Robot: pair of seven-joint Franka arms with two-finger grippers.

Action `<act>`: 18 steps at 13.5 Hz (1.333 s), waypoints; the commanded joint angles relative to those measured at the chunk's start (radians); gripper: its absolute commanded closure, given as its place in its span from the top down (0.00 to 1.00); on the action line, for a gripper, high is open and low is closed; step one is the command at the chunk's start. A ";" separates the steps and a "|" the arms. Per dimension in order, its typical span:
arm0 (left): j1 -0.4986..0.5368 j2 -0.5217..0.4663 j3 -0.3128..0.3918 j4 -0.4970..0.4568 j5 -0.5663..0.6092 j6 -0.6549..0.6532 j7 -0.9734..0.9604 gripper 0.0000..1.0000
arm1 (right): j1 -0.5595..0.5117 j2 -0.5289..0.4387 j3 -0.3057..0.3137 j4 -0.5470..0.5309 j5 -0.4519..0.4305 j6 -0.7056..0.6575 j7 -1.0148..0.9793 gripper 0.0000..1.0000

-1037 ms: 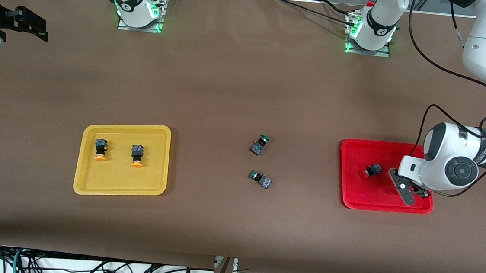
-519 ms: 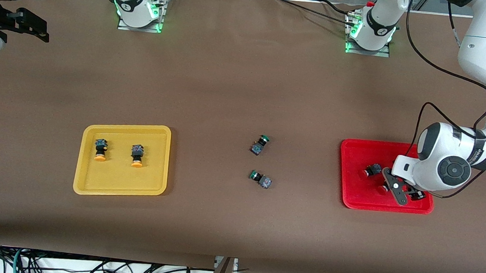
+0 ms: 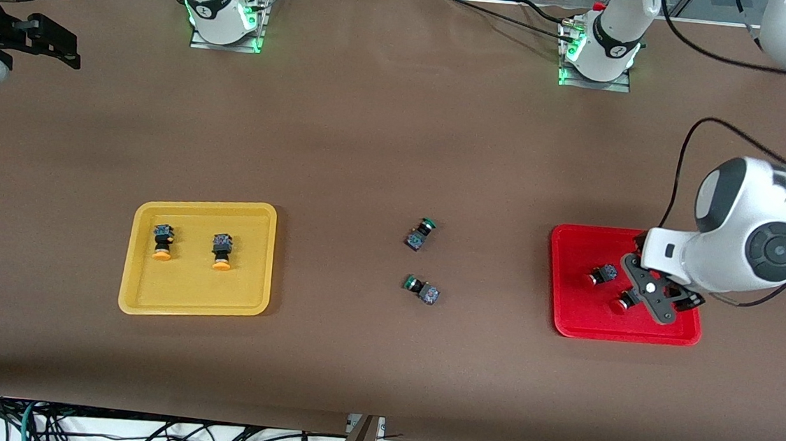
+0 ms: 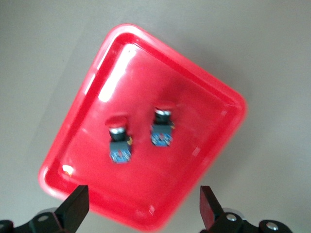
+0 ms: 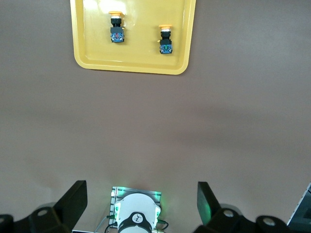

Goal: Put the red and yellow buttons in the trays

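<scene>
The red tray [image 3: 571, 315] holds two red buttons lying side by side, one [image 3: 602, 274] and another [image 3: 622, 304]. My left gripper [image 3: 657, 297] hangs open and empty over the tray, above the buttons. The left wrist view shows the tray [image 4: 194, 160], both red buttons [image 4: 118, 141] [image 4: 163, 127] and my gripper [image 4: 141, 208] clear of them. The yellow tray [image 3: 194, 296] holds two yellow buttons [image 3: 163, 240] [image 3: 222, 251]. My right gripper [image 3: 56, 47] waits open, high at the right arm's end of the table; its wrist view [image 5: 140, 199] shows the yellow tray [image 5: 136, 53] far below.
Two green-capped switches [image 3: 421, 234] [image 3: 422, 289] lie on the brown table between the trays. The arm bases [image 3: 223, 14] [image 3: 599, 51] stand along the table edge farthest from the front camera.
My left gripper has lifted off the red tray and drawn back. The second red button, hidden under it a second ago, now lies free in the tray. The right arm has not moved.
</scene>
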 commanded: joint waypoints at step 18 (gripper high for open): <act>-0.265 -0.559 0.382 -0.305 -0.257 -0.024 -0.692 1.00 | -0.014 0.027 0.015 0.043 -0.009 -0.004 -0.010 1.00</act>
